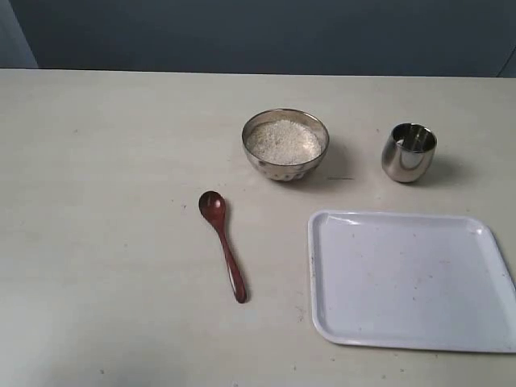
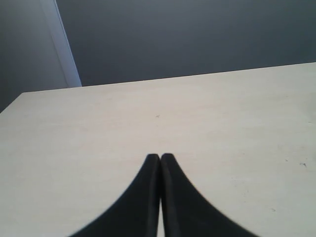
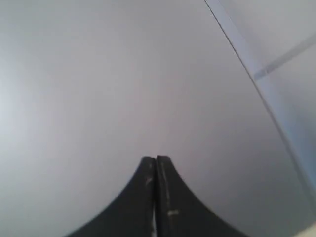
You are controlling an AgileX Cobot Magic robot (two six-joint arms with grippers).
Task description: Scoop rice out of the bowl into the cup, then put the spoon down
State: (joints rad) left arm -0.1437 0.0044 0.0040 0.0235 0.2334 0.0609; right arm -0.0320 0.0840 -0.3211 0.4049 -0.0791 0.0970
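Logged on pale desk, exterior view: steel bowl at upper centre, filled with white rice; steel cup to its right, apart, upright; wooden spoon at lower left of bowl, laid flat, head toward bowl, untouched; white tray at lower right. Noted left claw pressed together above bare desk, gripping nothing; right claw likewise together, holding nothing.

Place: staged tabletop test bench, lab-like.
Surface: plain cream table, lightly scuffed.
Backdrop: flat dark grey-blue wall.
Props: steel bowl of rice, steel cup, wooden spoon, white tray, laid apart.
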